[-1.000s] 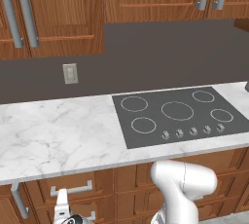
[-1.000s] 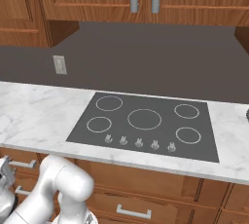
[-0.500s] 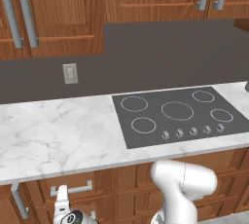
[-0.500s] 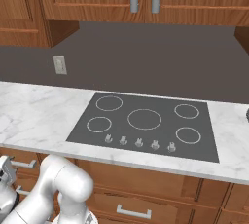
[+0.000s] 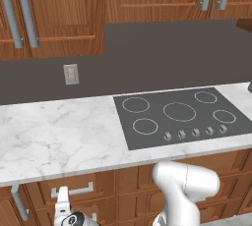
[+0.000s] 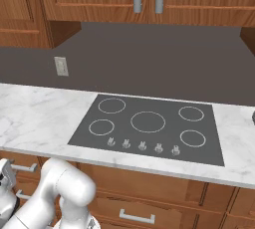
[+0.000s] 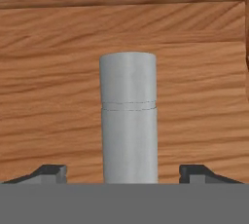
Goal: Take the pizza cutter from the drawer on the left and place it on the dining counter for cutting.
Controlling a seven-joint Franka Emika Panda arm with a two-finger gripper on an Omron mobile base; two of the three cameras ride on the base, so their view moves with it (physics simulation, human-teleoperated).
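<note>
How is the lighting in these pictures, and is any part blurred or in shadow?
Left base view: even, flat light, no glare on the black glass cooktop, a dim grey wall under the cabinets. Right base view: same soft light, a sharp white grey-veined marble counter. Hand view: the silver bar handle of the reddish-brown wood drawer looks slightly soft up close.

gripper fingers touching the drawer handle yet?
Apart. Hand view: fingertips flank the drawer handle, with bare wood showing on both sides.
</note>
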